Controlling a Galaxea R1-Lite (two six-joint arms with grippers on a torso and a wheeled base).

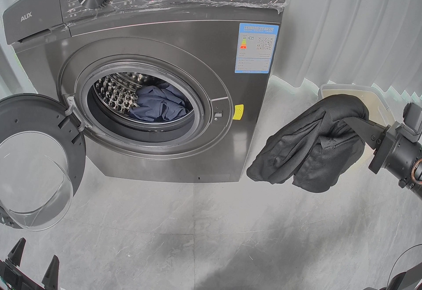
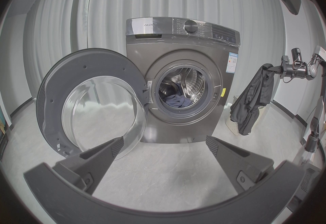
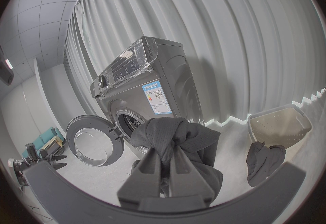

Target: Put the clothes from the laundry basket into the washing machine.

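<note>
Head view: right end effector (image 1: 353, 122) clamps a black garment (image 1: 307, 150) right of the washing machine (image 1: 176, 40), whose opening could snag its hanging folds. Left wrist view: left end effector (image 2: 164, 142) gapes empty. Right wrist view: that narrow pinch may slip.

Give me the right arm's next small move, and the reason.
Probably swing the right tool, shut on the black garment, to the left toward the drum: the garment hangs in the air beside the washing machine, whose door stands open, with blue clothes already inside.
</note>
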